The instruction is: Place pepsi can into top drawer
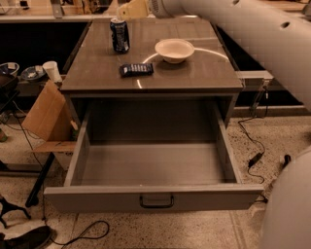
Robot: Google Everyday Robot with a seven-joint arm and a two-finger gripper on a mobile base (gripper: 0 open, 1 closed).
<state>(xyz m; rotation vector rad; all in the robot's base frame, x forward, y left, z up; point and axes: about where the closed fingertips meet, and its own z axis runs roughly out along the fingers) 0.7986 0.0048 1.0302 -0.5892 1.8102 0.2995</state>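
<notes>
Nearest the camera: front panel of the top drawer (pixel 209 196), pulled fully out, with its small dark handle (pixel 156 201) centred. The inside is plain grey and holds nothing visible. The strip of floor just behind the front panel is hidden by the panel itself.

Lower right: a pale rounded part of the robot body (pixel 290 204), cut off by the frame edge. Lower left: a dark shoe (pixel 23 238), partly out of frame, and a black cable (pixel 80 234) looping on the speckled floor. Another cable (pixel 252 146) runs along the floor right of the drawer.

Left of the cabinet: a brown cardboard box (pixel 44 115), leaning, its lower part hidden behind the drawer side. Beyond it, a white cup (pixel 51 71) on a low shelf, with dim dishes beside it that are too dark to identify.

Cabinet top (pixel 199 73), near to far:
- flat dark snack packet (pixel 136 69), lying flat near the front; label unreadable.
- white bowl (pixel 174 50), upright, right of centre. It appears empty.
- pepsi can (pixel 119 35), upright at the rear left, well apart from the drawer and not in it. Markings too blurred to read.

Farthest: the gripper (pixel 127 10), tan-coloured, hangs just above and slightly right of the can's top, partly cut off by the upper frame edge. Contact with the can cannot be judged. Whether the gripper is released or clenched cannot be told. The pale arm (pixel 233 22) runs from it to the right and out of frame.
</notes>
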